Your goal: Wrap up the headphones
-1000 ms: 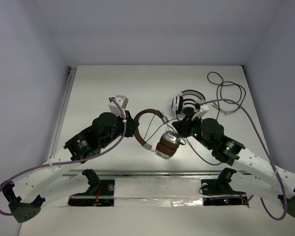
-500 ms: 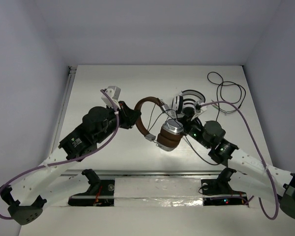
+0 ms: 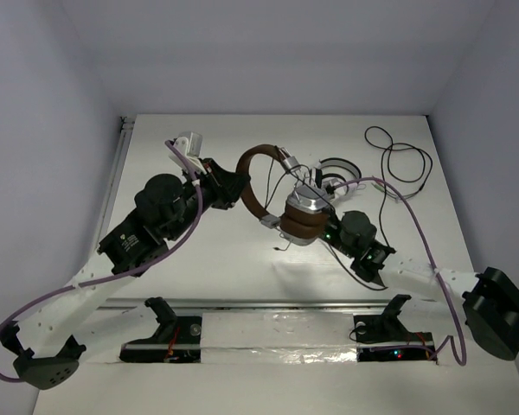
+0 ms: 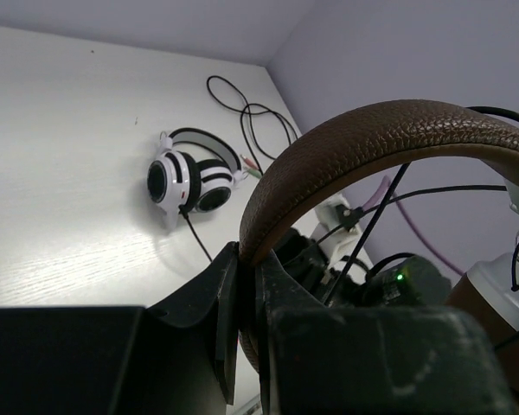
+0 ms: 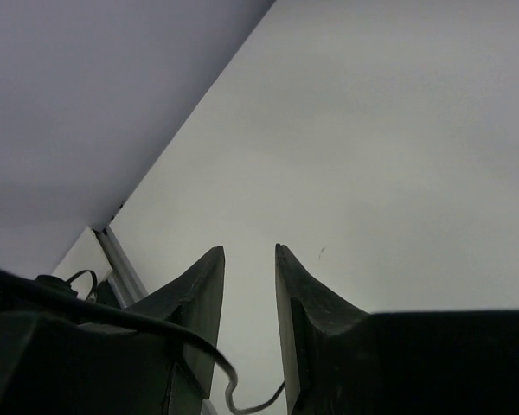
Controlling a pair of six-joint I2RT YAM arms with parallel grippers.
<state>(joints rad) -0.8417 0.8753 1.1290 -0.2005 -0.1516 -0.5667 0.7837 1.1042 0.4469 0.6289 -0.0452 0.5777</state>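
Observation:
The headphones hang in the air with the brown headband (image 3: 246, 192) to the left and the silver earcups with brown pads (image 3: 301, 214) to the right. My left gripper (image 3: 232, 186) is shut on the headband (image 4: 372, 138), whose strap runs down between the jaws of the gripper (image 4: 249, 259). Thin black cable strands cross the headband arch (image 4: 372, 220). My right arm (image 3: 356, 232) reaches in under the earcups, which hide its fingertips from above. The right gripper (image 5: 249, 251) is open, and a thin black cable (image 5: 229, 380) curls across low between its fingers.
White-and-black striped headphones (image 3: 333, 173) lie on the table just behind the earcups and also show in the left wrist view (image 4: 190, 180). Their loose black cable (image 3: 400, 156) loops at the far right. A metal rail (image 3: 112, 199) runs along the left edge.
My left gripper has lifted the headphones and carried them up and away from the near edge. My right arm has swung left and in under the earcups.

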